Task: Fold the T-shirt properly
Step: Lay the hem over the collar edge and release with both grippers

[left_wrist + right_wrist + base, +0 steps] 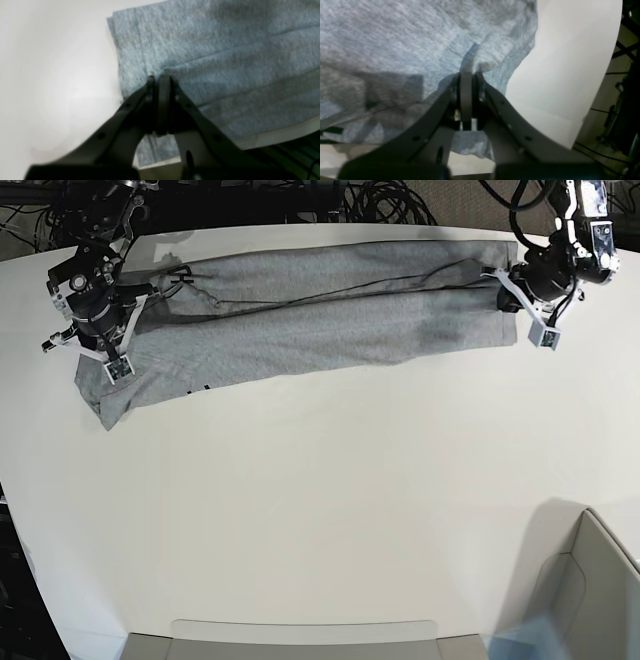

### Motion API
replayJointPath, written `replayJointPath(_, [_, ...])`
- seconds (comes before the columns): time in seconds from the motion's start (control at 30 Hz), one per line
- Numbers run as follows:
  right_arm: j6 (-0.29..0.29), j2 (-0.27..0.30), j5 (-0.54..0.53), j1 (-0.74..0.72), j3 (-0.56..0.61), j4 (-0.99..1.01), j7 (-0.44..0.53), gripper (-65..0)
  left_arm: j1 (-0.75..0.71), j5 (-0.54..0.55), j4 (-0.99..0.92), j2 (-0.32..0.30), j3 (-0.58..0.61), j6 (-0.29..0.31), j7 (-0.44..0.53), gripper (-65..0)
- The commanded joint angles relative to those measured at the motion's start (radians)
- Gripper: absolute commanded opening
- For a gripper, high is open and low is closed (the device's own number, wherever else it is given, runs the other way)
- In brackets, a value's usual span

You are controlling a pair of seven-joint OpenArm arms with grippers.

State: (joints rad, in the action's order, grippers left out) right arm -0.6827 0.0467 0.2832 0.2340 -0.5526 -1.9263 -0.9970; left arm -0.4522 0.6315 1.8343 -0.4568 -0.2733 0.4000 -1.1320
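The light grey T-shirt (320,315) lies folded lengthwise into a long band across the far side of the white table (320,500). My left gripper (507,292) is shut on the shirt's right end; in the left wrist view the jaws (158,77) pinch a fold of the shirt (212,50) near its corner. My right gripper (112,358) is shut on the shirt's left end; in the right wrist view the jaws (468,73) clamp bunched fabric of the shirt (395,37) near the edge. A trace of black lettering (200,388) shows at the front edge.
Grey bins stand at the table's near edge (300,640) and near right corner (590,590). Cables (380,200) lie behind the table. The table edge is close to both grippers in the wrist views (275,135) (570,120).
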Motion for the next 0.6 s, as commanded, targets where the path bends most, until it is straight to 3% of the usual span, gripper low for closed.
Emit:
replayJointPath(0.0, [-0.015,0.012,0.003,0.003,-0.004,-0.019,0.008,-65.0,-0.003,0.001,0.015,-0.015,-0.011,-0.002,0.007,-65.0])
replayJointPath(0.23, [-0.015,0.012,0.003,0.005,-0.001,-0.012,0.008,-65.0,-0.004,0.001,0.015,-0.015,-0.010,-0.003,0.004,-63.8])
replayJointPath(0.4, [-0.015,0.012,0.003,0.001,-0.001,-0.011,0.010,-65.0,-0.004,0.001,0.021,-0.013,-0.013,-0.003,0.004,-45.3])
replayJointPath(0.57, [-0.015,0.012,0.004,0.000,0.001,-0.009,0.010,-65.0,-0.017,0.008,0.069,-0.004,-0.074,0.001,-0.004,-39.4])
